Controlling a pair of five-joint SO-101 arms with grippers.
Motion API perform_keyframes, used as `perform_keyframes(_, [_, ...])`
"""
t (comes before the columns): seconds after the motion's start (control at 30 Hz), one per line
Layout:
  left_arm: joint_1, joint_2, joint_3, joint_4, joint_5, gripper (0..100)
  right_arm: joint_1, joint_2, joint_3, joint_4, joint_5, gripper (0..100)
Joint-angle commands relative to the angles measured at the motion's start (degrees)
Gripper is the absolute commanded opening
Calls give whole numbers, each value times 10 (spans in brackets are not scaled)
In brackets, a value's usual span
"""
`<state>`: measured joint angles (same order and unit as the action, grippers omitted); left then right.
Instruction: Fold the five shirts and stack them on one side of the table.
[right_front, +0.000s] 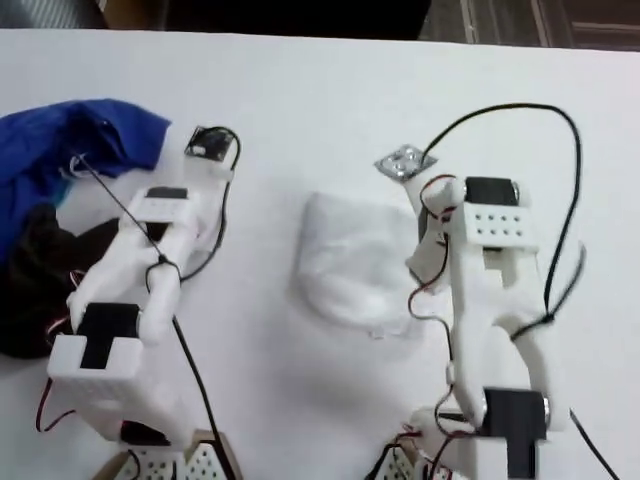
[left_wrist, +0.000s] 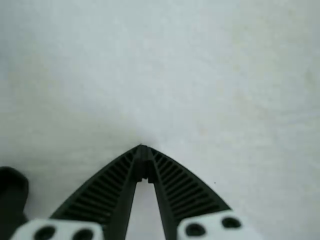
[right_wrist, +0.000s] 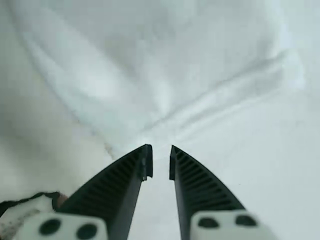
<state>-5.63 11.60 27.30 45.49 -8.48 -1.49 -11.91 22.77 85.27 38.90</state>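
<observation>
View from above and from both wrists. My left end effector (left_wrist: 142, 150) is closed, its tips meeting, with nothing between them, and it points at bare worktop (right_front: 300, 90). My right end effector (right_wrist: 160, 152) is narrow, with a slight gap between the tips and nothing held. It sits at the edge of the white shirt (right_front: 350, 265), where a raised seam runs across the cloth. The white shirt lies in a compact heap at mid-worktop, between my two arms and just left of my right arm. A crumpled blue shirt (right_front: 60, 145) lies at the far left. A black shirt (right_front: 30, 290) lies just nearer than it at the left edge, beside my left arm.
</observation>
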Motion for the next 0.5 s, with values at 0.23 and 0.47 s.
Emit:
perform_keyframes(0.23, [-1, -20, -4, -5, -4, 25, -44, 5, 119, -79, -13, 70])
perform_keyframes(0.47, [-1, -20, -3, -5, -4, 25, -38, 33, 144, -69, -11, 70])
